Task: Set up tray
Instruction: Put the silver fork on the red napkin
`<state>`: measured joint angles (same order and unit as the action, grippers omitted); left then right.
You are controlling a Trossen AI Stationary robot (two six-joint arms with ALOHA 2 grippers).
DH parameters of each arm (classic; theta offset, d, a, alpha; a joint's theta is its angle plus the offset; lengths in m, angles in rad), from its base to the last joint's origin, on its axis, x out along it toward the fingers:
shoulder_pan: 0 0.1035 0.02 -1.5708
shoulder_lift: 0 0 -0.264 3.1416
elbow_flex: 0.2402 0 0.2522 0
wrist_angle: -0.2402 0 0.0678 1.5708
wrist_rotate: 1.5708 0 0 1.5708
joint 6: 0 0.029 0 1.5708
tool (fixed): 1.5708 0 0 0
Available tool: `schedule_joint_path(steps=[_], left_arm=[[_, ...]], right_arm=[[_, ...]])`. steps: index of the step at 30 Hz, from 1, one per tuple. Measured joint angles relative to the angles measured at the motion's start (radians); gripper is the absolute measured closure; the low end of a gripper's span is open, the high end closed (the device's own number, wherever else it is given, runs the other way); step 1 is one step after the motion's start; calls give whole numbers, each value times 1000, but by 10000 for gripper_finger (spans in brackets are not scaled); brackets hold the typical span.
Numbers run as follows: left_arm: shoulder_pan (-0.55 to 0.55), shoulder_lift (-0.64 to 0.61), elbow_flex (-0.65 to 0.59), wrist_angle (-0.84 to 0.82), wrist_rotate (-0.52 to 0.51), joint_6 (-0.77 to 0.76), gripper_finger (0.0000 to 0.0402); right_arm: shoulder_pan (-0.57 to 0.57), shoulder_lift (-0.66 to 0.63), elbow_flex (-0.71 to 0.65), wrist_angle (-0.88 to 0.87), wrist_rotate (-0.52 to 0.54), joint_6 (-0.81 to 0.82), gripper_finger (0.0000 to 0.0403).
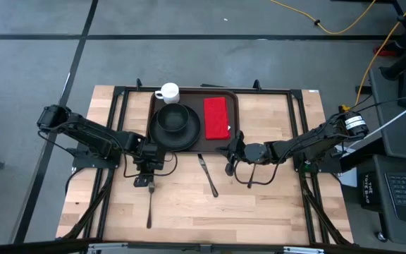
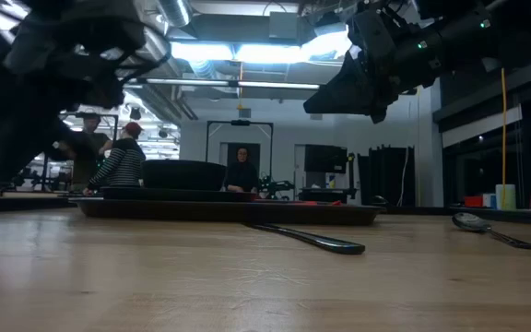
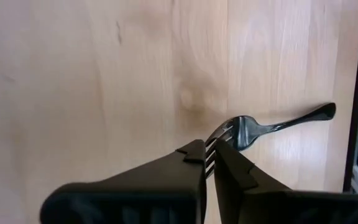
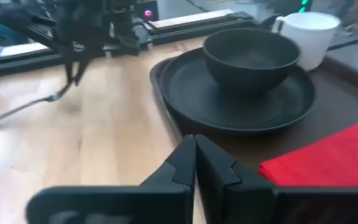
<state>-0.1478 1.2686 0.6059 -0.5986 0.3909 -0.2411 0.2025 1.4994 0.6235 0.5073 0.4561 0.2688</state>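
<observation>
The dark brown tray (image 1: 235, 106) lies at the table's far middle. It carries a white mug (image 1: 167, 92), a black plate (image 1: 177, 135) with a black bowl (image 1: 174, 116) on it, and a red napkin (image 1: 216, 117). My left gripper (image 3: 210, 149) is near the tray's near left corner, shut on a fork (image 1: 149, 208) whose handle runs toward the near edge. My right gripper (image 4: 195, 144) hovers shut and holds nothing at the tray's near edge, by the napkin (image 4: 328, 158). My left gripper pinches the fork's tine end (image 3: 215, 142) between its two fingertips. The fingers come from above, slanting down. The fork's head (image 3: 240, 129) and handle (image 3: 303, 117) run on beyond the fingers, tine end raised. Whether the handle's free end rests on the table, I cannot tell.
A knife (image 1: 208, 176) lies on the wood between the two grippers, slanting toward the near edge. A spoon (image 2: 487, 226) lies toward the right. Bare wood spreads along the near half of the table. People stand in the room beyond the table.
</observation>
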Motion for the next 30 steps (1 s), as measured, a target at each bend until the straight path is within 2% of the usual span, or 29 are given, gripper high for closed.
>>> schedule_joint_path(steps=[6,10,17,22,26,30], left_arm=[[0,-20,136,-141,-101,38,400],[0,-56,230,-197,-219,63,400],[0,-126,377,-244,-454,92,400],[0,-138,467,-286,-614,126,400],[6,-137,515,-281,-721,182,401],[63,-137,540,-238,-754,207,401]], right_arm=[[27,0,0,-1,26,-11,393],[46,0,0,-2,25,-10,383],[70,0,0,-2,27,-21,397],[69,0,0,5,86,-46,385],[69,0,0,66,127,-137,388],[69,-4,6,164,207,-324,397]])
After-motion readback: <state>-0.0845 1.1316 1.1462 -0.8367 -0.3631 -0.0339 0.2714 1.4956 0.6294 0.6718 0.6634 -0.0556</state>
